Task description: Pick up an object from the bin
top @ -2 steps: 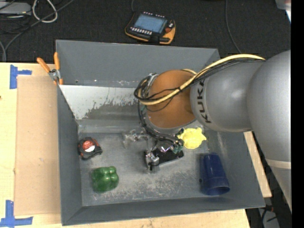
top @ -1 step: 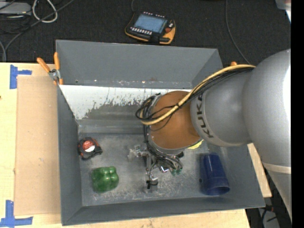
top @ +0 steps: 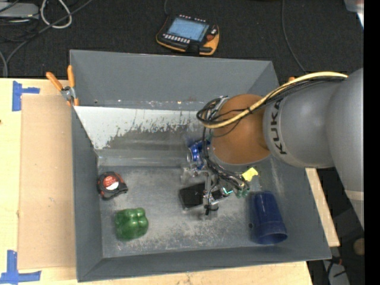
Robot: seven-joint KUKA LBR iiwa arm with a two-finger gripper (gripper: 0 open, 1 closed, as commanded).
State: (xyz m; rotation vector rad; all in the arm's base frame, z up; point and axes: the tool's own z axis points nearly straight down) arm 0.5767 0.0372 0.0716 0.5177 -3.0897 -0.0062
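My gripper (top: 208, 209) hangs low over the bin floor, right of centre, under the arm's orange cover. A small black block (top: 190, 196) lies just to its left, touching or nearly touching it. A blue and silver part of the gripper's mount shows behind the gripper. A small yellow piece (top: 250, 173) shows to its right. A dark blue cup (top: 266, 218) lies on its side at the right front.
A green pepper-shaped toy (top: 130, 224) rests at the left front. A red and black tape measure (top: 111, 185) lies at the left. The arm fills the bin's right side.
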